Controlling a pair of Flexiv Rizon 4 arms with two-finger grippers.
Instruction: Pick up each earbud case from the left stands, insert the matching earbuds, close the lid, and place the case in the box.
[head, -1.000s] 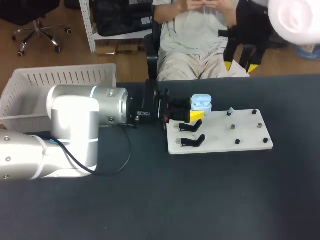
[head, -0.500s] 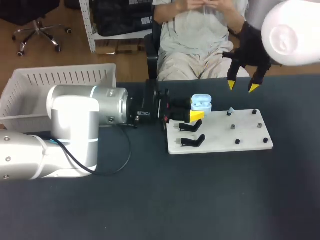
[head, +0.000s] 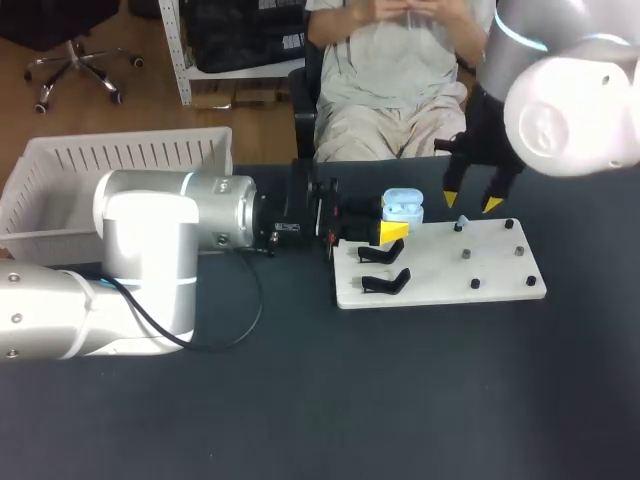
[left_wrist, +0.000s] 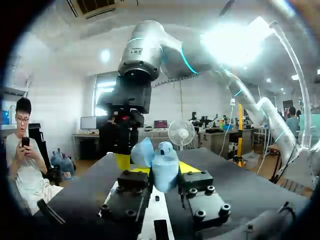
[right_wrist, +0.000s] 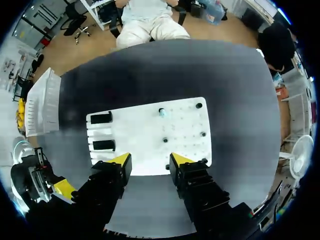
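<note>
The left tool pinches the open earbud case. The right tool, spread, hangs short of the earbud ahead. It probably needs to descend and grip next.

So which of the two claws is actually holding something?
The left claw, gripping the pale blue earbud case with its lid open; the right claw hangs open and empty.

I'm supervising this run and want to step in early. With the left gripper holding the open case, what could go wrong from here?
The open right gripper hovers near the small light blue earbud on the white board; it might knock the earbud aside rather than grasp it. The left gripper holds the light blue earbud case, lid open, close by, so the two grippers might collide during insertion.
</note>
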